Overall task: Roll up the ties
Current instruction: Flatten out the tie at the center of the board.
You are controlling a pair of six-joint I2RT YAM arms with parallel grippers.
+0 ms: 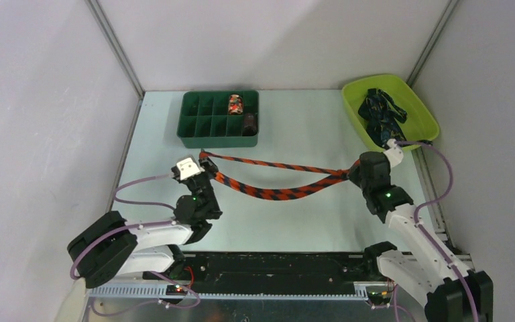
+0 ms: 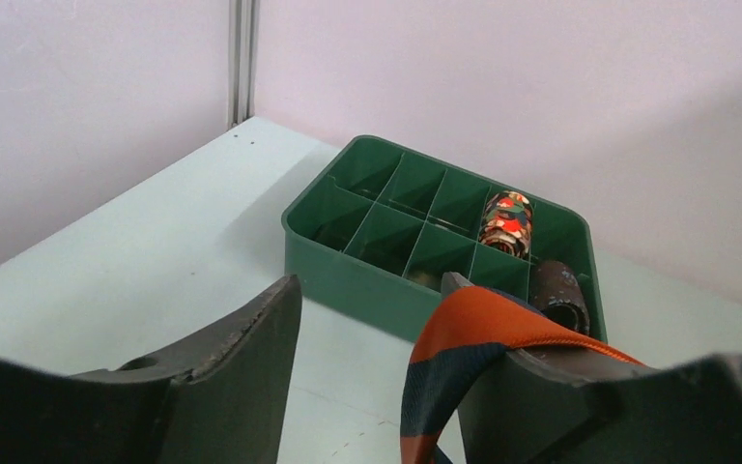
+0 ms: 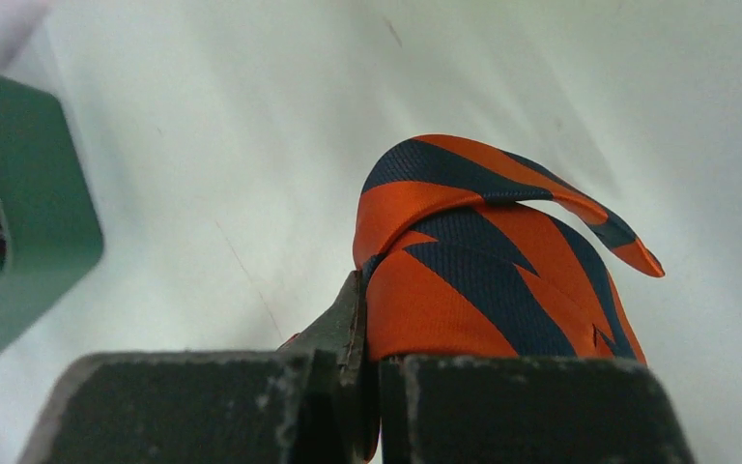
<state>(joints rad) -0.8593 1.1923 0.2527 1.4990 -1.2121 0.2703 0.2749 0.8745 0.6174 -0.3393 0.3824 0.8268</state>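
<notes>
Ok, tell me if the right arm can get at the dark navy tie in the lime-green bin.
Probably not yet: the right claw is shut on the orange, dark-striped fabric tie. The dark navy patterned tie lies just beyond it in the lime-green plastic bin, nothing between, so reach itself looks fine.

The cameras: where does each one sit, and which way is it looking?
Top external: high above and behind the arms, looking down at the table; left arm and right arm show.
Left wrist: on the left arm, facing the green tray by the back wall; its open fingers show.
Right wrist: on the right arm, close over the striped tie; its shut fingers show.
All three share the tie and tray.
</notes>
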